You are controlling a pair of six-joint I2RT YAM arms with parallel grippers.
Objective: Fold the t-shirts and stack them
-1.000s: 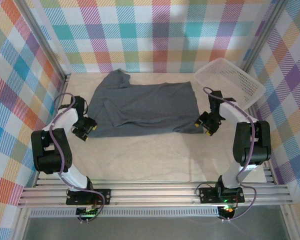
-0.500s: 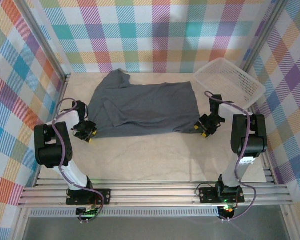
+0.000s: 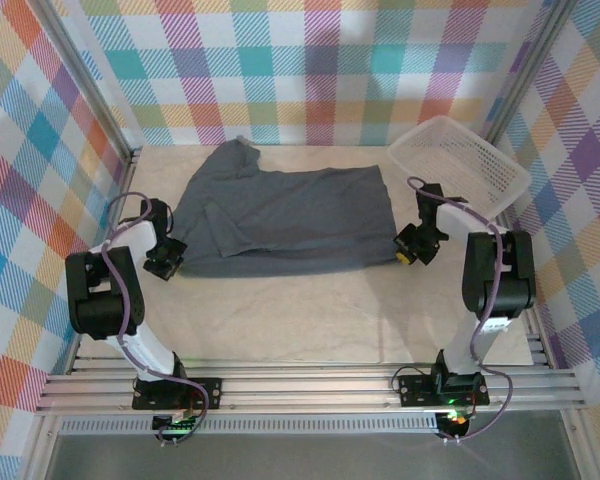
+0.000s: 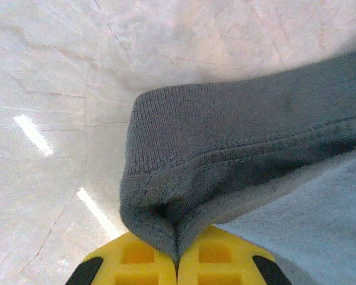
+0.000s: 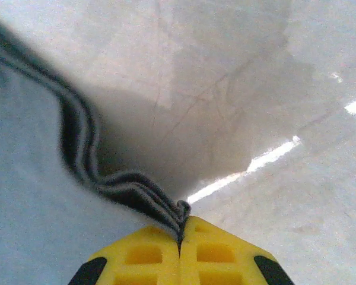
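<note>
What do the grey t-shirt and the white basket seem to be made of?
T-shirt: soft knit cloth, probably cotton jersey, matte; fine ribbing and a stitched hem show. Basket: likely rigid white plastic; its walls are an open mesh.

Pale marbled bench (image 3: 310,320); dark grey t-shirt (image 3: 290,215) spread over far half; white mesh basket (image 3: 460,160) at far-right corner.
</note>
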